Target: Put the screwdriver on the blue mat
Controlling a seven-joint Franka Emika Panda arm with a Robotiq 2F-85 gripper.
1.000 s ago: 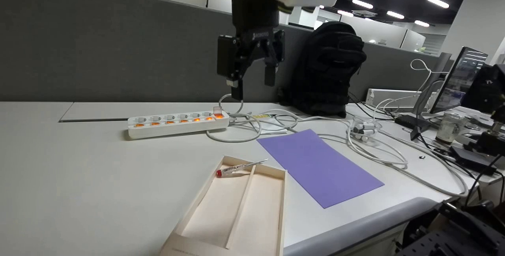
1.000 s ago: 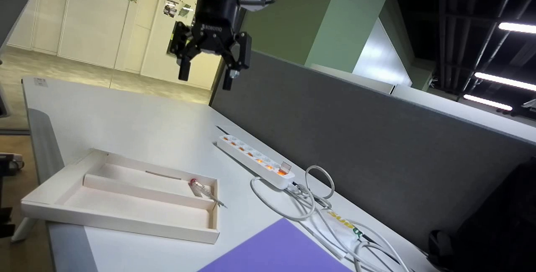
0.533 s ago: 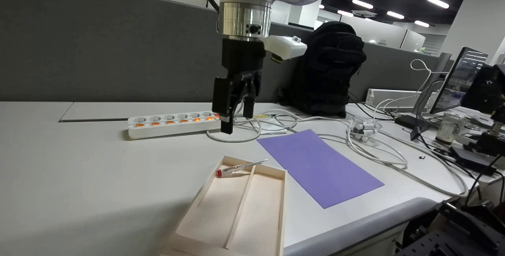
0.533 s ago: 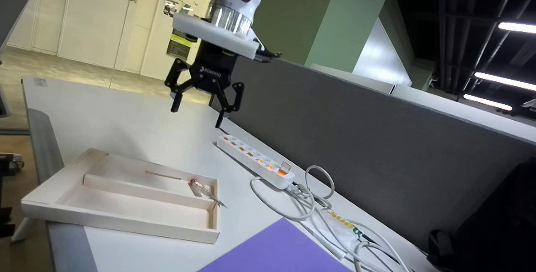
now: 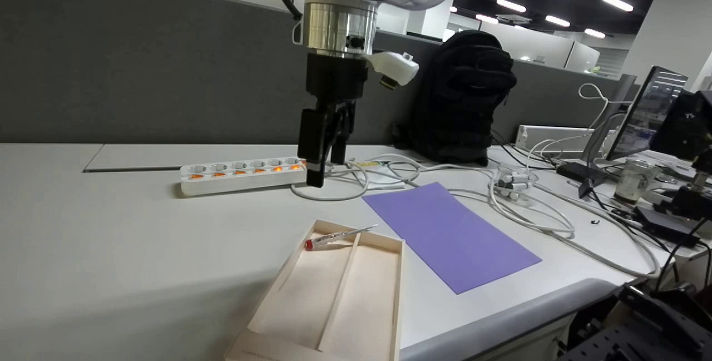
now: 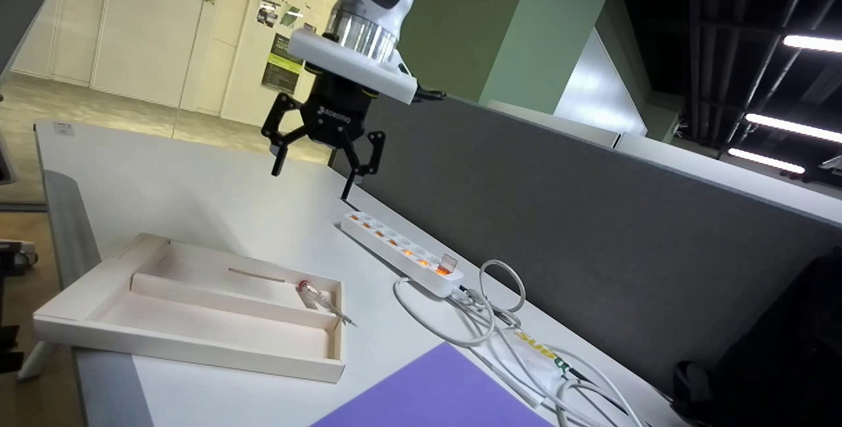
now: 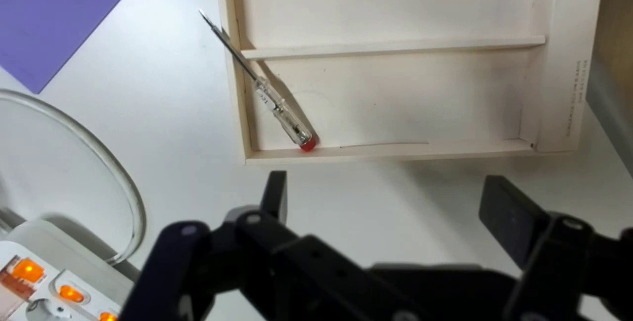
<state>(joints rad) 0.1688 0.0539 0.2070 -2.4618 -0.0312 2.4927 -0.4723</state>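
Note:
The screwdriver (image 5: 336,237) has a clear handle with a red end and a thin metal shaft. It lies in the end of one compartment of the beige tray (image 5: 398,300), its shaft resting over the divider and end wall. It also shows in an exterior view (image 6: 322,299) and the wrist view (image 7: 283,111). The blue mat (image 5: 450,238) lies flat on the table beside the tray; a corner shows in the wrist view (image 7: 59,9). My gripper (image 6: 311,180) is open and empty, above the table and apart from the screwdriver. In the wrist view its fingers (image 7: 383,190) are spread wide below the tray's edge.
A white power strip (image 5: 250,180) with lit orange switches lies near the grey partition (image 5: 167,72). Its pale cable (image 6: 483,322) loops on the table toward the mat. A black backpack (image 5: 461,94) stands at the back. A monitor (image 5: 648,110) and more cables are farther along.
My gripper has come down well above the table, mostly in the earlier half second. Since then it has shifted and turned slightly. The screwdriver, tray and mat have not moved.

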